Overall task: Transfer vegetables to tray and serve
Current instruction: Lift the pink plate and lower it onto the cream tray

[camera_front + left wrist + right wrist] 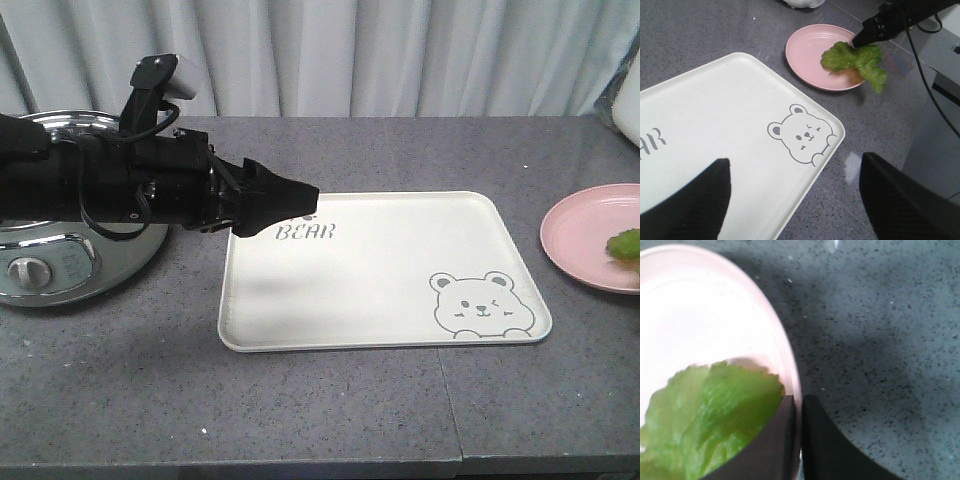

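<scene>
The lettuce leaf (845, 57), frilly and bright green, lies on a round pink plate (807, 50) right of the tray, one lobe hanging over the rim. My right gripper (860, 41) has its tip at the leaf's edge. In the right wrist view its fingers (796, 397) are pressed almost together over the plate's rim (790, 365), with the lettuce (715, 415) against the left finger. The cream tray (380, 280) with the bear drawing holds nothing. My left gripper (300, 195) hovers over the tray's left end; its fingers (795, 157) are spread wide and hold nothing.
A silver cooker (60, 260) stands at the left, behind the left arm. The pink plate (585, 235) sits at the table's right edge. A seam crosses the grey counter (450, 400) near the front. A cable (925, 70) trails from the right arm.
</scene>
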`<state>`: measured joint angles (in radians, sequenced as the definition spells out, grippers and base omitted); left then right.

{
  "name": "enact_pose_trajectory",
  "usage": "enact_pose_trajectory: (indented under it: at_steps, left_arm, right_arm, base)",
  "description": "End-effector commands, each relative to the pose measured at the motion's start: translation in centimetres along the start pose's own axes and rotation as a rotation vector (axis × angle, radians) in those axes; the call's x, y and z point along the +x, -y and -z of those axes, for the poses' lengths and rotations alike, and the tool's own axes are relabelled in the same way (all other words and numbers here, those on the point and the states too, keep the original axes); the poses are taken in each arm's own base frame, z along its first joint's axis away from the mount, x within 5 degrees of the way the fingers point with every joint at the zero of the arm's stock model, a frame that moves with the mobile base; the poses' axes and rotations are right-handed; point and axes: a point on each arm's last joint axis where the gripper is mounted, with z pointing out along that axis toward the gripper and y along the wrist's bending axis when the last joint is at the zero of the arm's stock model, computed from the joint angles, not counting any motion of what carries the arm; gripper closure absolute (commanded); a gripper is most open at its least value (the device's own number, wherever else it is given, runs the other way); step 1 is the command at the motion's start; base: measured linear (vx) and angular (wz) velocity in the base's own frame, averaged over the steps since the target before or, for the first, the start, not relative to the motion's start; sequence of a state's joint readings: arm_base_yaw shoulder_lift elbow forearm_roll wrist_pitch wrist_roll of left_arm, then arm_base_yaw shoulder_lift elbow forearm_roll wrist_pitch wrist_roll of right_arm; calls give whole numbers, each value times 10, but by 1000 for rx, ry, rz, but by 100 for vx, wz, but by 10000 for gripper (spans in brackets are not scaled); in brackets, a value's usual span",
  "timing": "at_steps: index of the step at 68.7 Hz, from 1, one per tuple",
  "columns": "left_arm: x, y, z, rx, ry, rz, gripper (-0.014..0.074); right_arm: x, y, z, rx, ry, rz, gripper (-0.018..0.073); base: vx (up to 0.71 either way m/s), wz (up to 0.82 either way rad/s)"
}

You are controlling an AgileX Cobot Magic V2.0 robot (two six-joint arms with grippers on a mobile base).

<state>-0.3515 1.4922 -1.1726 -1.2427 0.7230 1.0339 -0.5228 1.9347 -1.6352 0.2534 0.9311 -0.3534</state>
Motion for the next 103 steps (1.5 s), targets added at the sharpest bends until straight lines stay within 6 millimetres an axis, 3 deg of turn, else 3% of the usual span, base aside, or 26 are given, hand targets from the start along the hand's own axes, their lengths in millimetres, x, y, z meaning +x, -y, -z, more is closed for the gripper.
enact_pose_trajectory:
  at_steps: [1,17,25,33,50,68,81,91,103]
  left_arm:
    - [-16,13,11,27,79,0,73]
    - [-16,13,11,27,79,0,73]
    - [-16,13,11,28,78,0,73]
    - [-16,13,11,27,79,1,73]
    - [-16,13,11,27,79,1,73]
    - [-16,13,11,27,79,1,73]
    - [-16,13,11,27,79,1,73]
    - [-16,13,11,27,79,1,73]
    - [-16,13,11,27,79,1,73]
  right_arm:
    - [-16,-10,45,-19,138,11,568]
    - [-29,-35,83,-127,203,46,565]
    - [-30,-53,87,-211,197,66,565]
    - [-29,-79,84,-263,164,118,565]
    - [-19,-169,73,-392,91,303,565]
    - [4,-247,35,-490,-47,441,565]
    - [12,-271,4,-499,-74,448,564]
    - [13,-270,-11,-482,-98,445,545]
    - [15,-268,-17,-459,-117,458,400]
  base:
    - [0,0]
    - [0,0]
    - [0,0]
    - [0,0]
    - [0,0]
    - [0,0]
    - [0,0]
    - [0,0]
    - [0,0]
